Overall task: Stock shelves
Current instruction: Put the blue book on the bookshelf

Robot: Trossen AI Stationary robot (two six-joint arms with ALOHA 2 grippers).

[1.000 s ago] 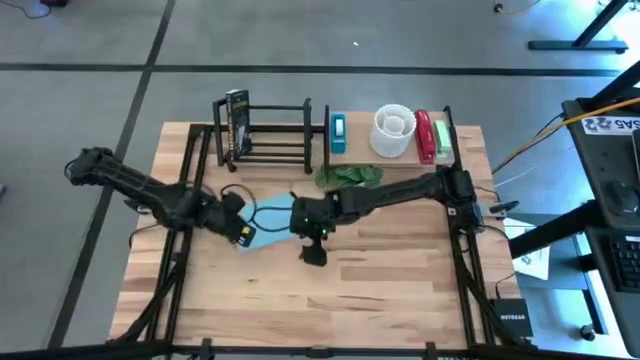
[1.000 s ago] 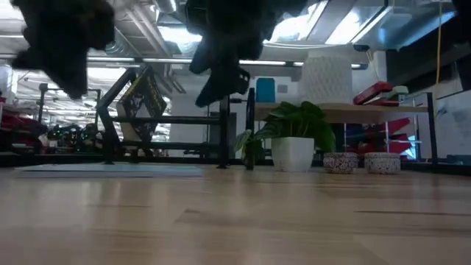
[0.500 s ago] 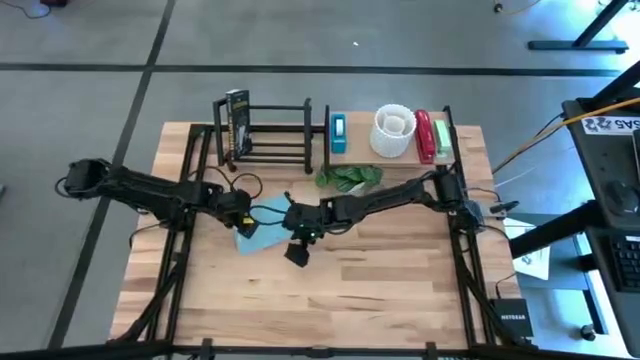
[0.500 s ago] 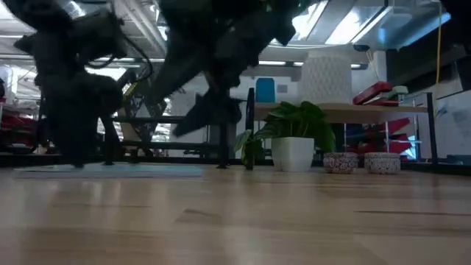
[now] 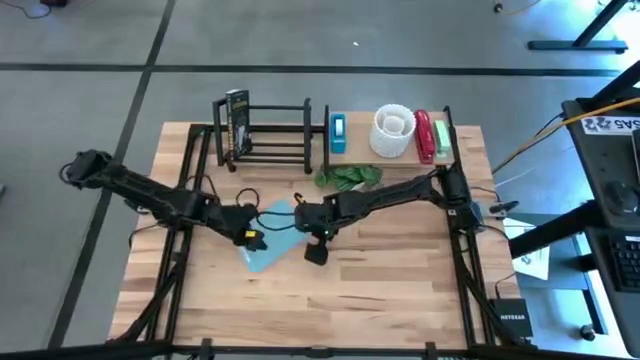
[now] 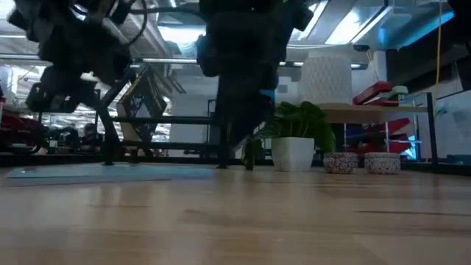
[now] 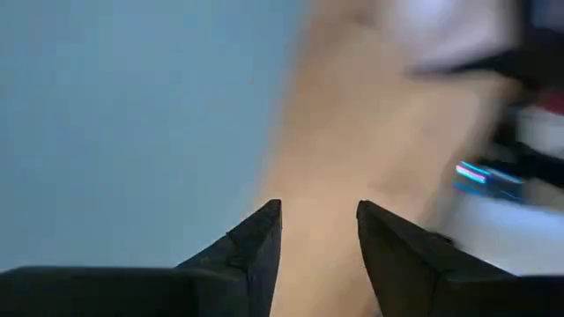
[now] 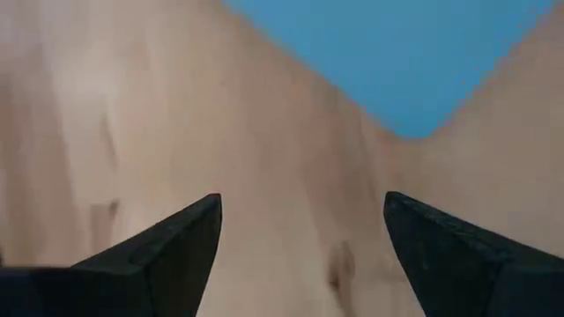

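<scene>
The flat light-blue rectangular sheet (image 5: 272,240) lies on the wooden table (image 5: 400,290), near the middle and left of centre. Judged from the task, it lies low and flat, so its edge must be lifted before it can be stocked.

The small black open-frame metal rack (image 5: 268,135) stands at the far edge, left of centre, with a dark upright book (image 5: 237,122) at its left end. The light-wood shelf board (image 5: 385,140) beside it carries a blue box (image 5: 338,133), a white ribbed cup (image 5: 393,132) and a red stapler (image 5: 424,136).

The left gripper (image 7: 319,231) reaches in from the left edge, low over the sheet, fingers slightly apart and empty. The right gripper (image 8: 301,231) reaches from the right edge and points down at bare wood just beside the sheet's corner, fingers spread wide and empty.
</scene>
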